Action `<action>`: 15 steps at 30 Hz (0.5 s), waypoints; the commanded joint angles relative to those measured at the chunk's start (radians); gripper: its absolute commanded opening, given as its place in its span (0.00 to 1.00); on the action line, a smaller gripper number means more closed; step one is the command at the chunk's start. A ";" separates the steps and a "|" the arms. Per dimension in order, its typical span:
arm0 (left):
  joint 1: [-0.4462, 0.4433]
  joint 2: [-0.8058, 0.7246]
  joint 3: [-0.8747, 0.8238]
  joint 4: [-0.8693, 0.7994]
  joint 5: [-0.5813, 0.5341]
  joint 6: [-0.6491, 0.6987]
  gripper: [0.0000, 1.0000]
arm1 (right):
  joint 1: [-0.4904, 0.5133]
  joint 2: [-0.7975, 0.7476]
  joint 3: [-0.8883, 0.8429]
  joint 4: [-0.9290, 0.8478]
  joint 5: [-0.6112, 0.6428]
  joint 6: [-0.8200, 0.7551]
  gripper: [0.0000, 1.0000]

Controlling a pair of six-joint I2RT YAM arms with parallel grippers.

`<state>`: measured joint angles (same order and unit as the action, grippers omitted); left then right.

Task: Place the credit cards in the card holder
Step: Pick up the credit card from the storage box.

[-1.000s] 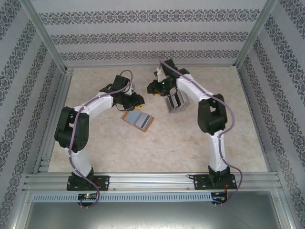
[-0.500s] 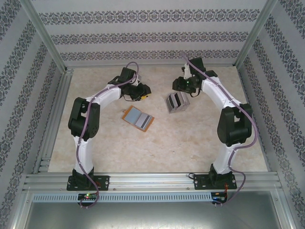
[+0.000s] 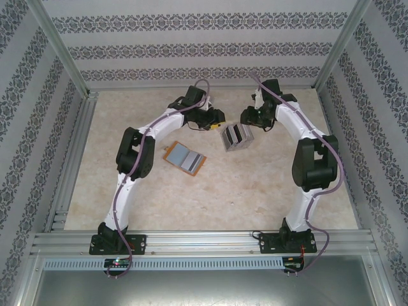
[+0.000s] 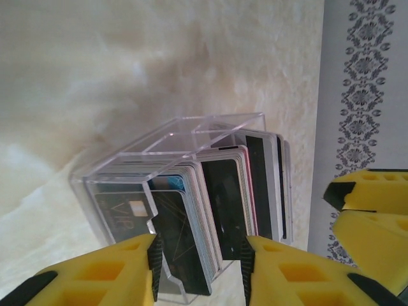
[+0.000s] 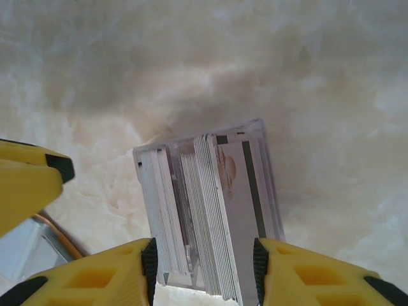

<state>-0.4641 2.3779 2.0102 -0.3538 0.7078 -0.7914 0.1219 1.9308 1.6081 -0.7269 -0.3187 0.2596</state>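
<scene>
The card holder point(image 3: 199, 167) is an orange-tan wallet lying flat at mid-table. Pale grey-blue credit cards point(image 3: 182, 156) rest on its face. To its right stands a clear box point(image 3: 234, 136) packed with several upright cards point(image 4: 191, 210), some with dark stripes. My left gripper point(image 3: 218, 121) hovers at the box's left, jaws open point(image 4: 199, 255), and holds nothing; a dark card stack shows in the gap. My right gripper point(image 3: 248, 120) hovers at the box's far right side, open point(image 5: 203, 261), and looks down on the stacked cards point(image 5: 223, 210).
Patterned walls close in the table on three sides, and a metal rail point(image 3: 204, 241) runs along the near edge. The two grippers are close together over the box; the other gripper's yellow fingers point(image 4: 373, 210) point(image 5: 25, 178) appear in each wrist view.
The left gripper swung right and away from the wallet to the box, and its jaws widened. The right gripper moved right, off the box, then settled near its far side.
</scene>
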 commanded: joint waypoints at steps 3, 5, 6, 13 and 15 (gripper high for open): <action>-0.032 0.049 0.056 -0.061 0.027 -0.005 0.41 | 0.002 0.050 0.036 -0.043 -0.022 -0.030 0.46; -0.039 0.056 0.055 -0.069 0.028 -0.004 0.42 | 0.003 0.063 0.047 -0.051 -0.013 -0.038 0.47; -0.042 0.058 0.053 -0.073 0.028 -0.003 0.42 | 0.002 0.072 0.056 -0.059 -0.011 -0.043 0.47; -0.056 0.066 0.037 -0.077 0.025 0.000 0.42 | 0.009 0.124 0.103 -0.081 -0.015 -0.057 0.47; -0.056 0.067 0.033 -0.077 0.021 0.000 0.42 | 0.013 0.138 0.121 -0.093 0.000 -0.067 0.46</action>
<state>-0.5091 2.4329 2.0338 -0.4019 0.7235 -0.7918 0.1223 2.0441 1.6890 -0.7815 -0.3264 0.2256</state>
